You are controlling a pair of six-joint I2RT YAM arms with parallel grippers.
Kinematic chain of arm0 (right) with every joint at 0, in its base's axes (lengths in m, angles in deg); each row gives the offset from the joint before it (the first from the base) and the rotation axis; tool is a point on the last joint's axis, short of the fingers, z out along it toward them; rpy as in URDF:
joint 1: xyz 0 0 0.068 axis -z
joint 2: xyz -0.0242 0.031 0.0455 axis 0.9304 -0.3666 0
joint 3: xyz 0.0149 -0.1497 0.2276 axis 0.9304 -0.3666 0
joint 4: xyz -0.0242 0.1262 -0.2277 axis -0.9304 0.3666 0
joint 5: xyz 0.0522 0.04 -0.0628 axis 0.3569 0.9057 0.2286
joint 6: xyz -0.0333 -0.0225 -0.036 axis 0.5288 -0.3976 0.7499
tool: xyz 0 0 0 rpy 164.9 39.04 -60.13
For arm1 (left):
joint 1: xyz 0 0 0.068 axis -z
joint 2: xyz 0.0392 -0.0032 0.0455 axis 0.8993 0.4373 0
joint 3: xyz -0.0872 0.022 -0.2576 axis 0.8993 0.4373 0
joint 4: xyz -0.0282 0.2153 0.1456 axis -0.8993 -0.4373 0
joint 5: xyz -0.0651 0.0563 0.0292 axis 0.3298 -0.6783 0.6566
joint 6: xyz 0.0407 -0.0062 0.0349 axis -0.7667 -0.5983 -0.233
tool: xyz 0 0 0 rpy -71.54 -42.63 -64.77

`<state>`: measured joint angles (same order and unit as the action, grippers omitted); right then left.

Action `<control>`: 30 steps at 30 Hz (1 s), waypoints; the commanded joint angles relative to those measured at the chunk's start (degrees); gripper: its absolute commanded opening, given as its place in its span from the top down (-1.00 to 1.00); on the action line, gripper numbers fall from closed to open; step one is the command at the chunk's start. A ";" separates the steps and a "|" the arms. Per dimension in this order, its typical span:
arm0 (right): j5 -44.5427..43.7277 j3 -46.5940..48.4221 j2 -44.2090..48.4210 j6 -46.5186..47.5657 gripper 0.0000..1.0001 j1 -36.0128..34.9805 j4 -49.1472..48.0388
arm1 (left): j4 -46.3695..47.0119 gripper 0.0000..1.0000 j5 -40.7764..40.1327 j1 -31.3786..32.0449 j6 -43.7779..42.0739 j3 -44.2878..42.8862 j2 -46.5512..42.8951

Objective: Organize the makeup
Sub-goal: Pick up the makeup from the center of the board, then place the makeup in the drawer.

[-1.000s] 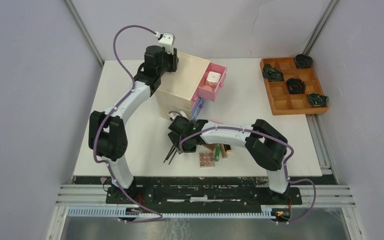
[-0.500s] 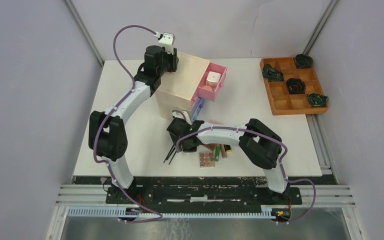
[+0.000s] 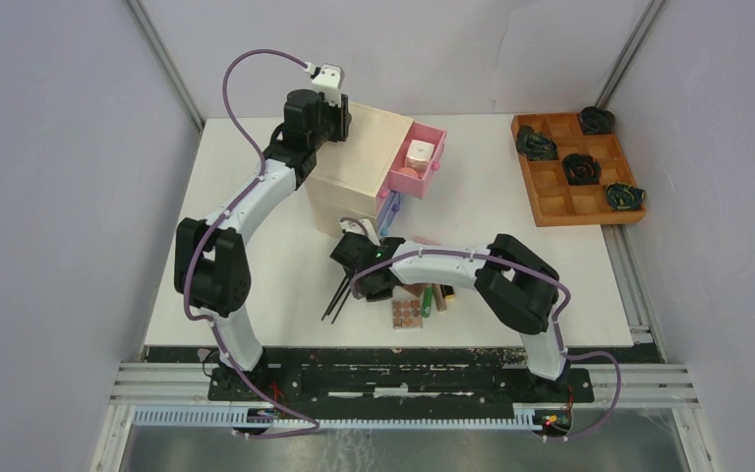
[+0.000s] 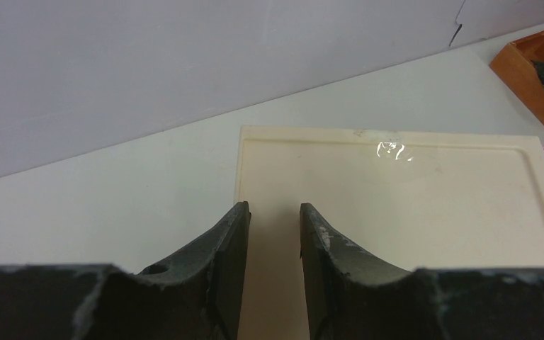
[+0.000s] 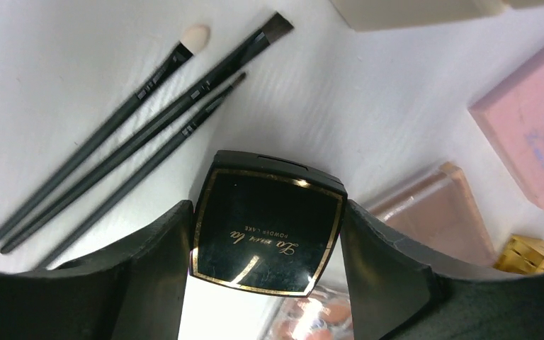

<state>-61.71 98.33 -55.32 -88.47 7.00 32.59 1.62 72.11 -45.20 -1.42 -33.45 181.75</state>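
Observation:
A black compact (image 5: 265, 230) with gold trim lies on the white table, and my right gripper (image 5: 265, 210) is shut on it, one finger against each side. Three thin black brushes (image 5: 134, 142) lie just left of it. A clear pinkish palette (image 5: 439, 212), a pink flat case (image 5: 531, 127) and a gold tube (image 5: 531, 255) lie to the right. From above, the right gripper (image 3: 359, 258) sits beside the brushes (image 3: 337, 300), a brown palette (image 3: 407, 313) and a green tube (image 3: 426, 300). My left gripper (image 4: 274, 207) hovers open over the pale chest's top (image 4: 411, 205), holding nothing.
The pale chest (image 3: 354, 162) has its pink drawer (image 3: 431, 138) pulled out, holding a white jar (image 3: 419, 153) and a pink pad (image 3: 405, 175). A blue drawer (image 3: 387, 211) sticks out below. An orange-brown grid tray (image 3: 575, 202) with dark coils stands at the back right.
My right gripper's jaws have narrowed onto the black compact, and the arm has shifted slightly. The left arm has not moved.

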 commanded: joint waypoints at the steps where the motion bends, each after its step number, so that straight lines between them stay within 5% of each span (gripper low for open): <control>1: -0.22 0.45 7.87 5.74 0.99 -0.36 4.70 | -24.52 0.18 -4.36 -1.47 -2.45 5.47 7.11; 13: -2.15 22.03 18.06 22.05 0.99 1.45 19.96 | -24.25 0.18 -3.84 -1.47 -2.03 5.73 6.94; 30: 3.26 46.12 4.22 29.26 0.99 20.19 19.00 | -24.41 0.18 -4.13 -1.47 -2.27 5.62 7.15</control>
<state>-59.98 140.69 -48.77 -61.44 25.01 52.67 1.60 72.11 -45.20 -1.97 -33.47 181.75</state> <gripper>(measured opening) 0.732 0.409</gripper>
